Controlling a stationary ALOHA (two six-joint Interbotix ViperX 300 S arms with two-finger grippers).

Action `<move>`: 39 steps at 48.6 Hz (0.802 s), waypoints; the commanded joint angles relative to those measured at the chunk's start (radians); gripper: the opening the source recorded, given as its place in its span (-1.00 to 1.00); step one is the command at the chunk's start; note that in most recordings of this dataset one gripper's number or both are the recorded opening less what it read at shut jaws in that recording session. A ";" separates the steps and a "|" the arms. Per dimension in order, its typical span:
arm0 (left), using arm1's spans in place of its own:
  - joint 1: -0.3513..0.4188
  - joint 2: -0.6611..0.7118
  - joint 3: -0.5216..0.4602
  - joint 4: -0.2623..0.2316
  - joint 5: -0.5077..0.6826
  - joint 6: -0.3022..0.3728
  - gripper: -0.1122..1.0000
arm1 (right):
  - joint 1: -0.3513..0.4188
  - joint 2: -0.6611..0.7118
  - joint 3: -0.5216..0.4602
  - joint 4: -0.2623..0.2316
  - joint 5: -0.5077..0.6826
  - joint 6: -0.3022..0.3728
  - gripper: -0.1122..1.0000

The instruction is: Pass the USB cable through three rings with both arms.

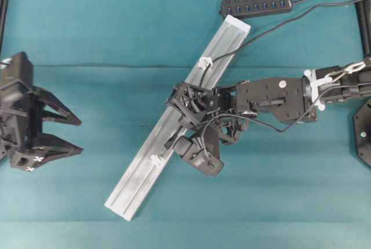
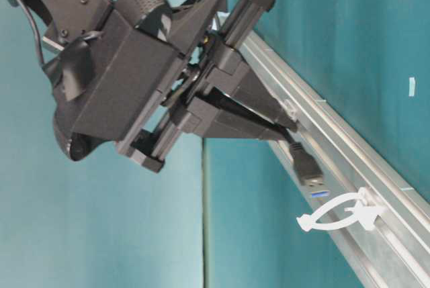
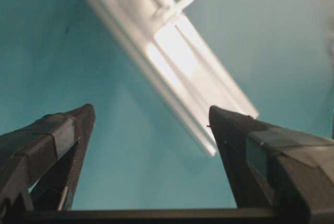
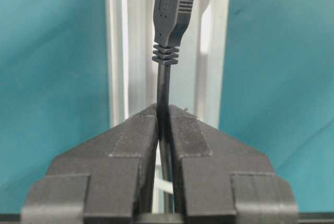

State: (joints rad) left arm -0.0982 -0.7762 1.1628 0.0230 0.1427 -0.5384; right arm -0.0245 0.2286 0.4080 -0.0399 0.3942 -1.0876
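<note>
Right pincer (image 4: 163, 125) is clamped on the USB cable (image 4: 164, 91) just behind its plug (image 2: 306, 164), held over the aluminium rail (image 1: 139, 182) with the plug's long axis along the rail, tip aimed at the last ring (image 2: 342, 213) just ahead. Upper ring (image 1: 204, 62) already carries the cord. Left pincer (image 1: 66, 134), jaws wide apart and empty, sits well off at the desk's (image 1: 116, 28) left edge; right arm is nearer.

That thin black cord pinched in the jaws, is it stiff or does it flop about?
Probably a bit of both. The thin black USB cable stands straight above the right gripper, so short lengths seem stiff enough to aim. Farther back it curves loosely across the table, so long runs likely flop and drag.
</note>
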 commanded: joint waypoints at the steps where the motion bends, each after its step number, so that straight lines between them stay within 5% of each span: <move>1: -0.003 0.000 -0.012 0.005 -0.005 0.002 0.90 | 0.017 0.009 -0.020 -0.003 -0.006 -0.005 -0.61; 39: -0.003 0.172 -0.049 0.005 -0.114 0.008 0.90 | 0.049 0.052 -0.078 0.006 -0.006 0.005 -0.61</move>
State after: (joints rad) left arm -0.0982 -0.6029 1.1336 0.0261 0.0414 -0.5277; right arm 0.0077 0.2715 0.3513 -0.0383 0.3958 -1.0861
